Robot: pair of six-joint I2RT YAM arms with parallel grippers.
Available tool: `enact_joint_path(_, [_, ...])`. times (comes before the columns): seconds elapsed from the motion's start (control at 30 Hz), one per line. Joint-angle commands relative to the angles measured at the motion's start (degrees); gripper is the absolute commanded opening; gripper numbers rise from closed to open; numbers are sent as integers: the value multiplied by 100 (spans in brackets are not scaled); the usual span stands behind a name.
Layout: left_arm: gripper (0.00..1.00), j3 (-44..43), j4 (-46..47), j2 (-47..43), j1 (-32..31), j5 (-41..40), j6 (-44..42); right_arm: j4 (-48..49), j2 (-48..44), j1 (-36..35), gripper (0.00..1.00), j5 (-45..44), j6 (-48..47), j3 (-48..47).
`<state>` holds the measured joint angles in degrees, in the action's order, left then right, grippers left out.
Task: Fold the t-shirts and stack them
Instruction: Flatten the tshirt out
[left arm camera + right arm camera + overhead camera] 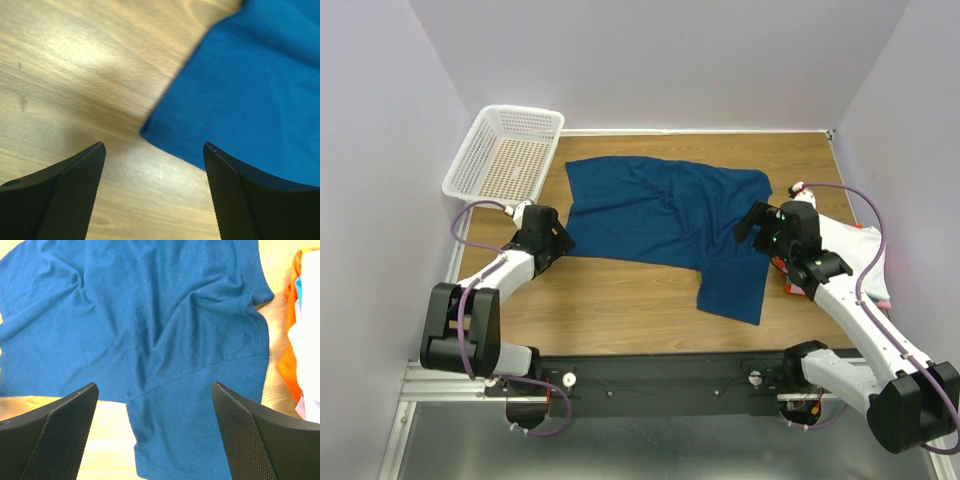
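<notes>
The dark teal-blue tee (660, 210) lies spread on the wooden table, with one part hanging toward the near edge; no print shows. My left gripper (560, 240) is open and empty just off the tee's near left corner (146, 131), which sits between the open jaws (155, 150) without touching them. My right gripper (752, 222) is open and empty above the tee's right side (150, 315). A stack of folded tees lies at the right under the right arm: white (865, 250), orange-red (786, 272) and a pink edge (886, 300). The stack also shows in the right wrist view (291, 360).
A white plastic mesh basket (505, 155) stands at the back left corner. Bare wood (610, 300) lies between the tee and the near edge. Walls close in the left, back and right sides.
</notes>
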<state>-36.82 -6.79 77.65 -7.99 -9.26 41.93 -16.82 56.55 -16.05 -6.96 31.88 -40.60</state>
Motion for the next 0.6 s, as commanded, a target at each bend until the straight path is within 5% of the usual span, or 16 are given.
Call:
enact_joint_path(0.0, [76,-97,327,460,96,239,-18,-58,-136,6,100,134,-76,105])
enact_joint_path(0.23, [55,-194,520,918,105,477,-45,-58,-241,15,100,-33,-129,166])
enact_joint_path(0.33, [39,-194,547,1033,105,547,-62,-58,-268,6,100,-86,-147,210])
enact_joint_path(0.5, [35,-54,573,981,105,618,-71,-58,-329,6,100,-148,-156,263])
enact_joint_path(0.57, [26,-1,573,972,105,618,-80,-58,-329,14,100,-183,-156,289])
